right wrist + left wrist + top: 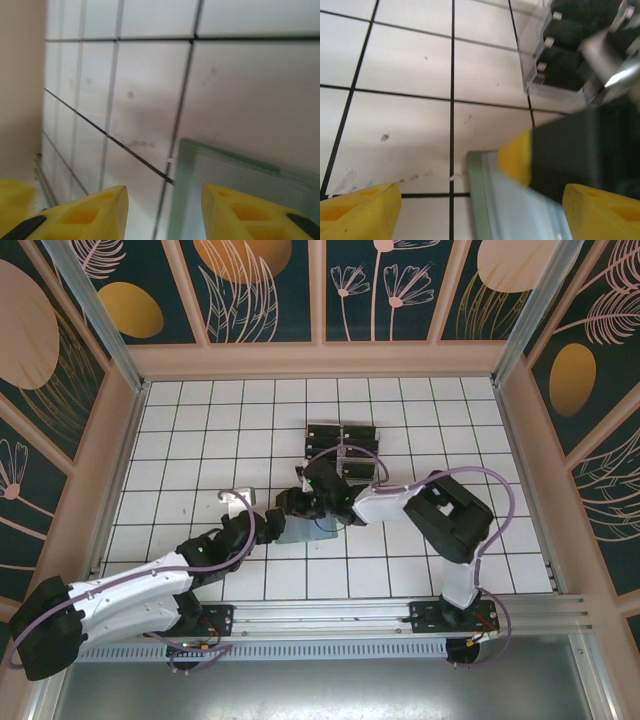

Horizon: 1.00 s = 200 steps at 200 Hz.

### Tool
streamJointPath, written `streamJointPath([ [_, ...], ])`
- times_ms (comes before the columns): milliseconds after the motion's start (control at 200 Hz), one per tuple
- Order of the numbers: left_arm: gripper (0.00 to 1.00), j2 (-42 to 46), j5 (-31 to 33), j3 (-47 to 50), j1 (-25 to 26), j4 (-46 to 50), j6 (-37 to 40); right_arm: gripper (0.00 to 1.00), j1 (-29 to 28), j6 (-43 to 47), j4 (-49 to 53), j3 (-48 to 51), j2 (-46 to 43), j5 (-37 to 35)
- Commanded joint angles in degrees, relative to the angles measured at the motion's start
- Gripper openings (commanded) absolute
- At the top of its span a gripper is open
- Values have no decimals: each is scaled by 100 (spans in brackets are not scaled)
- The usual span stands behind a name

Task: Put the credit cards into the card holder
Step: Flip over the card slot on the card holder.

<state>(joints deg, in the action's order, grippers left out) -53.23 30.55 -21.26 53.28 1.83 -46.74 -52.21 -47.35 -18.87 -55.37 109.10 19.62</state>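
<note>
The sage-green card holder lies flat on the white tiles between the two grippers. Its corner and pale inner face show in the left wrist view and the right wrist view. My left gripper stands open, its yellow fingers wide apart on either side of the holder's edge. My right gripper is open too; one finger is over the holder's corner, the other over bare tile, with nothing between them. Black credit cards stand in a clear rack.
The clear slotted rack stands just behind the grippers, near the table's middle. The right gripper's yellow finger and dark body reach into the left wrist view over the holder. Wooden walls ring the tiled floor.
</note>
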Motion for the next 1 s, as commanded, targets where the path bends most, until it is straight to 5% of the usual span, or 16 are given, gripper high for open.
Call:
streamJointPath([
  [0,84,133,346,-116,20,-96,-251,43,-101,6,145,-150,170,84],
  [305,87,-169,329,-286,18,-99,-179,44,197,689,388,-397,-770,293],
  [596,97,-918,391,-825,-35,-130,83,44,1326,1588,1647,-399,-2009,-140],
  [996,98,-2076,-723,-1718,-1168,19,613,44,2133,3422,3128,-907,-1974,-1509],
])
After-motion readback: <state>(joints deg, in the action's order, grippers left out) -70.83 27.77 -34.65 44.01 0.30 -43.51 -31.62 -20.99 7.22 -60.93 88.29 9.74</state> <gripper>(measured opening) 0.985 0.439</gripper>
